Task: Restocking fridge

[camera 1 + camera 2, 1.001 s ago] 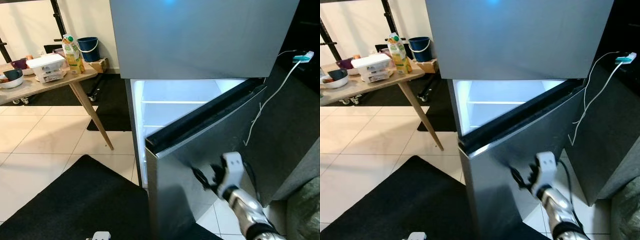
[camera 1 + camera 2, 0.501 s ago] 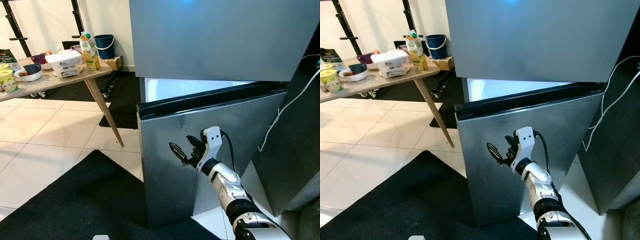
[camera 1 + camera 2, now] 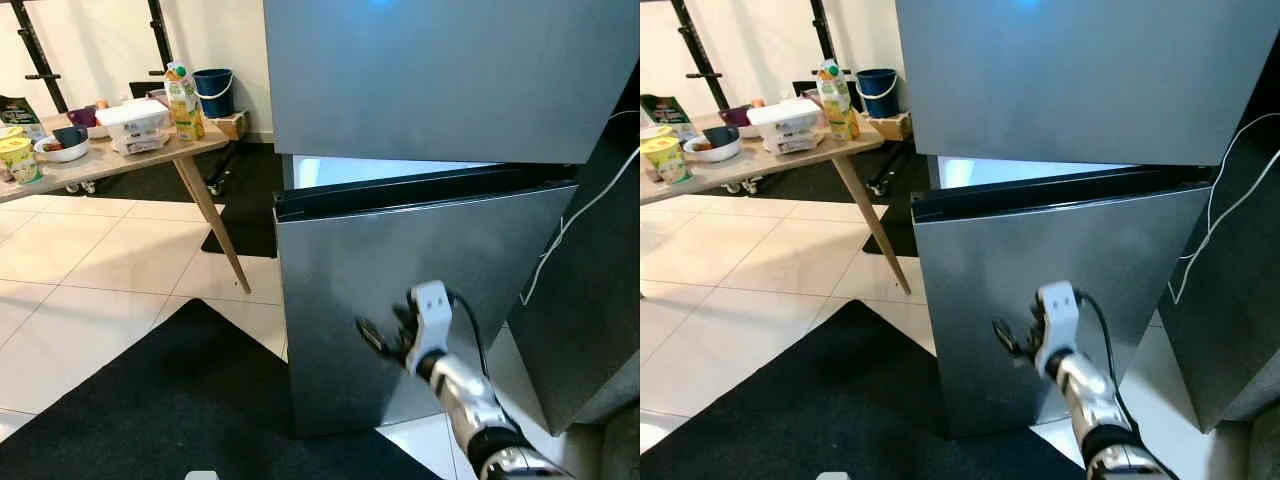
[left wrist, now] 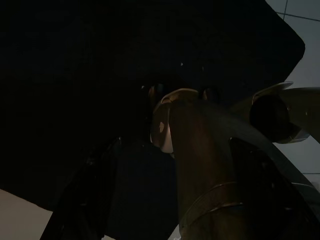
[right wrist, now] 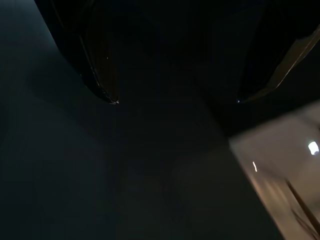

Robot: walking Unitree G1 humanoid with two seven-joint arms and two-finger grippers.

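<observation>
Right gripper (image 3: 378, 340), jaws apart, at lower centre against grey steel fridge door (image 3: 420, 260); door heavy, rigid, slick; push flat.

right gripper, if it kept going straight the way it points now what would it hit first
Most likely the brushed steel lower fridge door: the right gripper, fingers apart, points at its front face from close by. Whether it already touches is unclear.

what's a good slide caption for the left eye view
Right gripper, fingers open, against the nearly shut lower fridge door.
</observation>
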